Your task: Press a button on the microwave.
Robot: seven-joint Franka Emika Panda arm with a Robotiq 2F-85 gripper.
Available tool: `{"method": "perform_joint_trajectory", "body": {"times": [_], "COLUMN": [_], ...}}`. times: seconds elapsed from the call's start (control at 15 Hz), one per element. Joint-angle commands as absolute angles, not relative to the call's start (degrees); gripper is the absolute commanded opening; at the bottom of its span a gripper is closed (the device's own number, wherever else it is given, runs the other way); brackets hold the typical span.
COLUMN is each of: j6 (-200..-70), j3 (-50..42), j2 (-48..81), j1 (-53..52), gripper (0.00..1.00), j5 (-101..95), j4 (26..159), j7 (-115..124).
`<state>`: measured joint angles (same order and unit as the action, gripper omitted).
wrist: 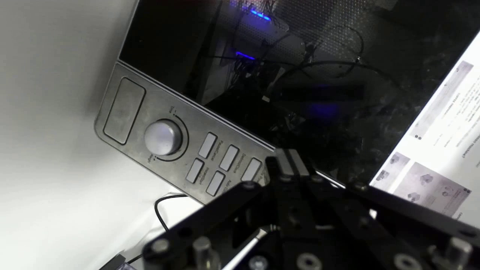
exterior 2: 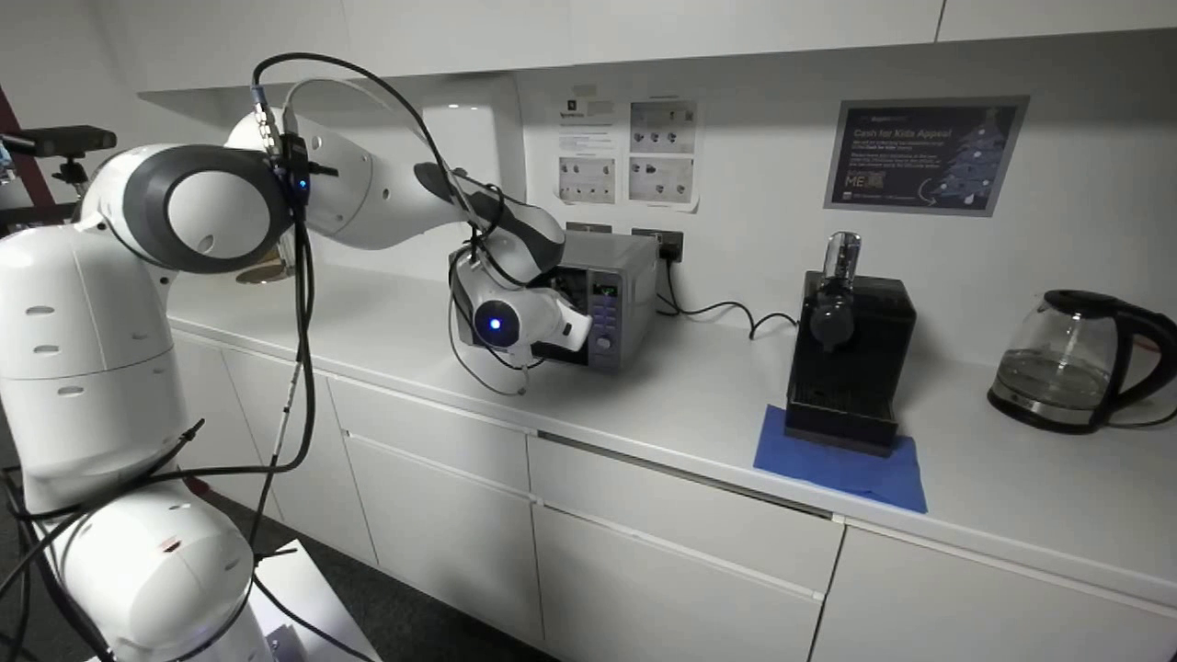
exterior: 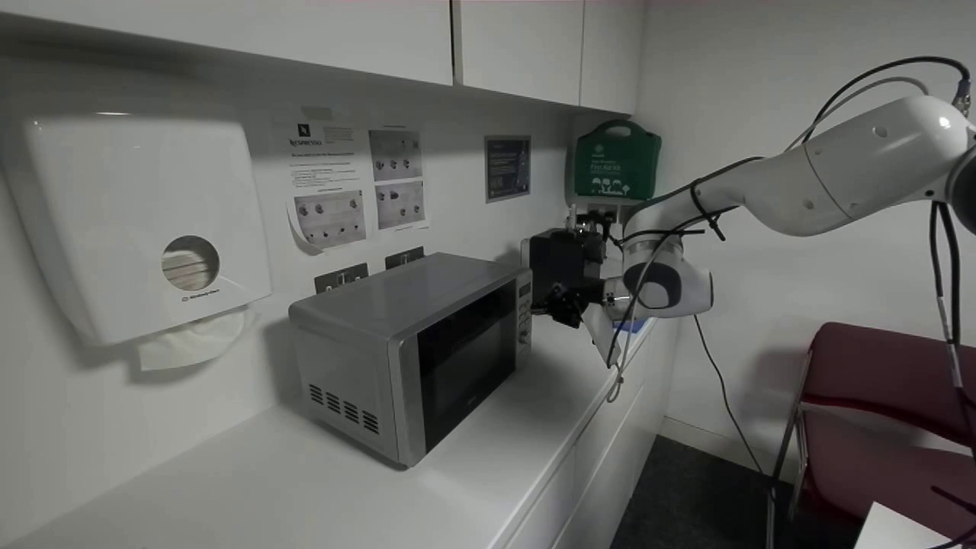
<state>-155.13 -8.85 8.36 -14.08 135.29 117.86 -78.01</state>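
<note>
The silver-grey microwave [exterior: 351,320] stands on the counter, with a dark glass door and a button panel at one side. It also shows in an exterior view [exterior 2: 641,276], partly behind the arm. In the wrist view its panel has a round knob [wrist: 162,137] and several pale rectangular buttons [wrist: 207,145]. My gripper [wrist: 291,162] is shut and empty, fingertips together. In that view they overlap the seam between panel and door, beside the button row, and hide part of the panel. In an exterior view the gripper [exterior: 540,311] is close at the panel; contact cannot be told.
A black coffee machine [exterior 2: 851,359] on a blue cloth [exterior 2: 841,471] and a glass kettle [exterior 2: 1057,368] stand along the counter [exterior 2: 717,395]. Cabinets [exterior: 526,46] hang above. A white paper dispenser [exterior: 145,213] and a green first aid kit [exterior: 616,164] are on the walls.
</note>
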Motion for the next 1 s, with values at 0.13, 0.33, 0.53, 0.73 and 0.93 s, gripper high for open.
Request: {"method": "perform_joint_trajectory", "body": {"times": [0.13,0.33,0.53,0.73,0.93], "j6": [-152.6,-153.3,-153.8,-155.1,-155.1], "j3": [-9.8,-10.9,-12.2,-12.2,-12.2], "j2": [1.6,1.4,1.5,3.7,3.7], "j1": [-13.4,-12.5,-12.2,-12.5,-12.6], "gripper": [0.0,0.0,0.0,0.0,0.0], "j5": [136.3,137.9,139.0,137.0,137.0], "j4": [123.7,123.8,123.7,122.1,122.3], "j7": [-80.3,-79.5,-79.6,-78.3,-78.3]}}
